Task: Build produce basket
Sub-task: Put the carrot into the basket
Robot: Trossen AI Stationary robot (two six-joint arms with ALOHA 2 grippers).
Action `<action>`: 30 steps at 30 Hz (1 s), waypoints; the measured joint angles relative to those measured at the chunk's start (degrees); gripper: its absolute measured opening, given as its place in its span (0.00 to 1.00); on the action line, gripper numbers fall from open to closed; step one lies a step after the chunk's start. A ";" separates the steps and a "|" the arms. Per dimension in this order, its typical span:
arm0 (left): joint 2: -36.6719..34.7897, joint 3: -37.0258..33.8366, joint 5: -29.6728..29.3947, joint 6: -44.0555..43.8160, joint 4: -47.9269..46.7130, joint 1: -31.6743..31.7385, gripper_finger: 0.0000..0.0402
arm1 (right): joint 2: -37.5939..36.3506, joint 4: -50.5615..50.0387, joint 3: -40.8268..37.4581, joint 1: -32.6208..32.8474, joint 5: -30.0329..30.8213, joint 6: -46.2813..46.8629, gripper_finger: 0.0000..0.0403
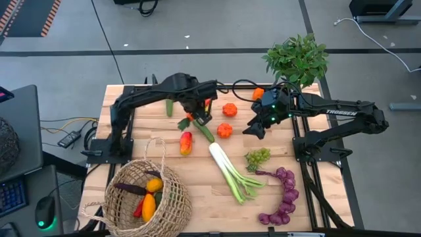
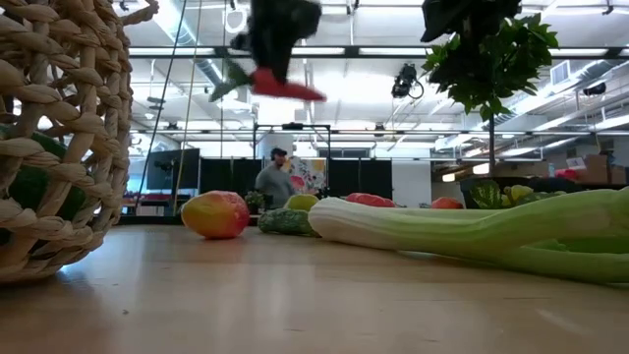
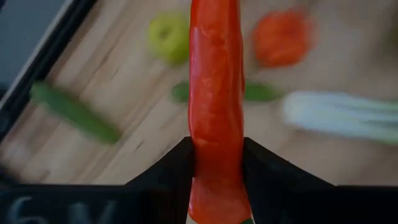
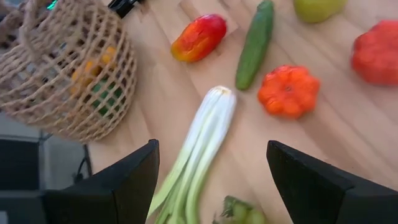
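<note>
The tan wicker basket (image 1: 146, 197) stands at the table's near left corner with a yellow pepper, an aubergine and other pieces inside; its wall fills the left of the low view (image 2: 59, 138). My left gripper (image 1: 195, 113) hangs above the far middle of the table, shut on a long red pepper (image 3: 214, 93). My right gripper (image 1: 253, 130) hovers open over the table's far right part, just beyond the green grapes. On the table lie the leek (image 1: 227, 164), green grapes (image 1: 258, 157), purple grapes (image 1: 283, 197), two orange tomatoes (image 1: 229, 109), cucumbers (image 1: 169, 107) and a red-yellow fruit (image 1: 187, 142). My left gripper pinches the red pepper between its two fingers (image 3: 180, 165), on the stretch toward its green stem end (image 3: 214, 158). The fingers point down across the pepper, and its long red body sticks out from between them. The pepper (image 2: 285, 87) is lifted clear of the table and lies nearly level.
A leafy green plant (image 1: 297, 59) in a black pot stands at the far right corner, with an orange (image 1: 258, 93) beside it. Bare wood shows between the basket and the leek. A person (image 2: 275, 182) stands far off in the room behind.
</note>
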 joint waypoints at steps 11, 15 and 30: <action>-6.99 4.41 3.42 -5.53 -0.10 -11.27 0.31 | -0.67 -0.10 0.01 5.30 -0.73 -1.33 0.74; -10.01 4.40 3.16 -10.38 0.01 -15.85 0.31 | -0.78 -0.62 0.01 7.53 -0.73 -3.23 0.74; -27.76 -13.67 5.05 -19.92 0.01 -25.54 0.31 | -0.93 0.58 0.01 15.02 5.96 5.03 0.74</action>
